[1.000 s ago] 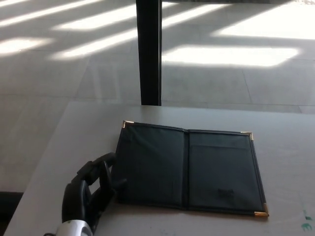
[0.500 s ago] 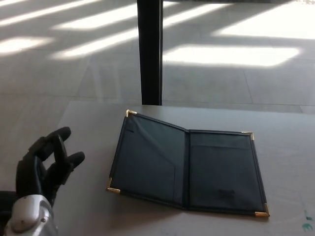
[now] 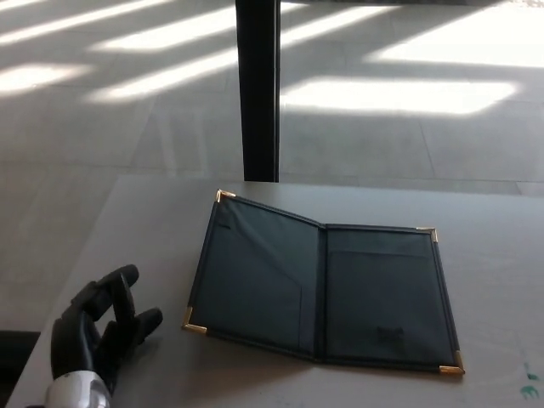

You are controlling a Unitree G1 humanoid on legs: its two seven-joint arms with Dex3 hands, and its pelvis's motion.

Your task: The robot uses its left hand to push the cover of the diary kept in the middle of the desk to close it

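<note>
The left hand [image 3: 100, 331] sits at the lower left of the desk [image 3: 144, 221], near its left edge, coming up from the bottom of the picture on a pale wrist cuff. Its black fingers [image 3: 115, 289] point up and to the right, spread apart and curled loosely, and they hold nothing. The fingertips stand close to the near left corner of the diary [image 3: 319, 285] but clear of it, with a strip of bare desk between them.

To the right of the hand, the diary lies open in the middle of the desk, dark inside with brass corner caps. Its left cover [image 3: 251, 272] is tilted up off the surface, with its outer edge raised, while the right half lies flat. Beyond the far edge of the desk, a black post [image 3: 257, 89] stands upright on the sunlit floor.

The right hand does not show.
</note>
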